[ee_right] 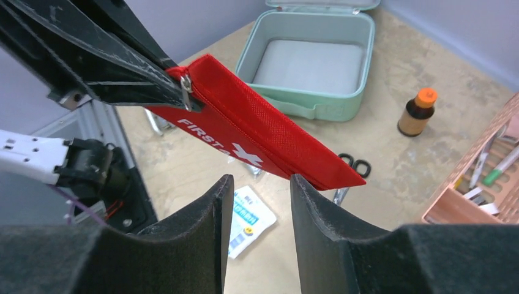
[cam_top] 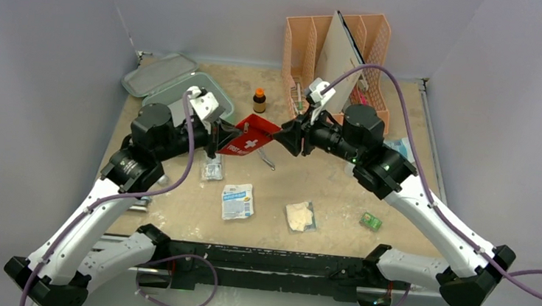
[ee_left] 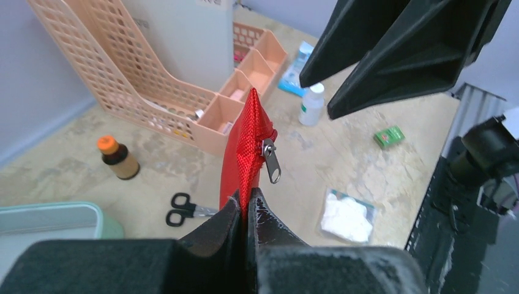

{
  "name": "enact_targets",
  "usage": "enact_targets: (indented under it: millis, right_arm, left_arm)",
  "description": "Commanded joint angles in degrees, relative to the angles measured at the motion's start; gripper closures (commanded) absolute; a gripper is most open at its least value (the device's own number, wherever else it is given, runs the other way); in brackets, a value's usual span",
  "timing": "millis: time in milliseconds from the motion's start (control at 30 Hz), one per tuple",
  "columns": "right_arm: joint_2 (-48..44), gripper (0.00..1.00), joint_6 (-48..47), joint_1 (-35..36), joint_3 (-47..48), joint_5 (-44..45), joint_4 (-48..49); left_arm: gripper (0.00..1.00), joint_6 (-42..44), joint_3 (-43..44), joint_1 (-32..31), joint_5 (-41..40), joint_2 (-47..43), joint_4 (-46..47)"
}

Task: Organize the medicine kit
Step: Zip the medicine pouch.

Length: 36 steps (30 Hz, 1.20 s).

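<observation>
The medicine kit (ee_right: 306,108), a mint-green case, lies open at the back left with its lid (cam_top: 158,73) flat behind it; only a pale liner shows inside. My left gripper (ee_left: 247,199) is shut on one end of a red first-aid pouch (ee_left: 248,138), holding it above the table with the zipper pull (ee_left: 272,162) dangling. In the top view the pouch (cam_top: 252,136) hangs between both arms. My right gripper (ee_right: 262,184) stands open just below the pouch's free corner (ee_right: 343,174), nothing between its fingers.
A brown bottle with an orange cap (cam_top: 259,100), black scissors (ee_right: 355,165) and a peach file organizer (cam_top: 336,55) are at the back. Nearer the front lie a blue-white sachet (cam_top: 238,200), a gauze packet (cam_top: 299,216), a small green box (cam_top: 371,220) and a clear packet (cam_top: 213,167).
</observation>
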Motion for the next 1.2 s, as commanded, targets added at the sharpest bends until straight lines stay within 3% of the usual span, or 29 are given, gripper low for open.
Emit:
enact_targets:
  millis: [0,200,333,467,933,1167]
  right_arm:
    - [2.26,0.59,-5.98,3.81,2.62,6.14,5.58]
    - [4.10,0.61,-18.92,15.14,1.90,17.88,15.27]
    - [4.29,0.61,-25.88,19.53,-0.32,23.17,23.63]
    - [6.38,0.60,-30.24,21.68,1.60,24.98,24.74]
    - [13.51,0.65,-44.67,29.33,4.60,39.36,30.46]
    - [12.13,0.66,-43.89,29.92,1.94,43.83,35.88]
  left_arm:
    - [1.00,-3.04,-0.25,0.12,-4.20,-1.43,6.70]
    - [1.00,-6.16,-2.18,0.10,-5.67,-3.12,11.03]
    - [1.00,-8.41,-5.68,0.10,-6.71,-5.60,17.90]
    - [1.00,-11.21,-10.19,0.10,-8.17,-7.86,26.16]
    - [1.00,-11.57,-9.04,0.10,-7.14,-8.38,23.00]
    - [1.00,-11.21,-9.72,0.10,-8.73,-9.03,22.93]
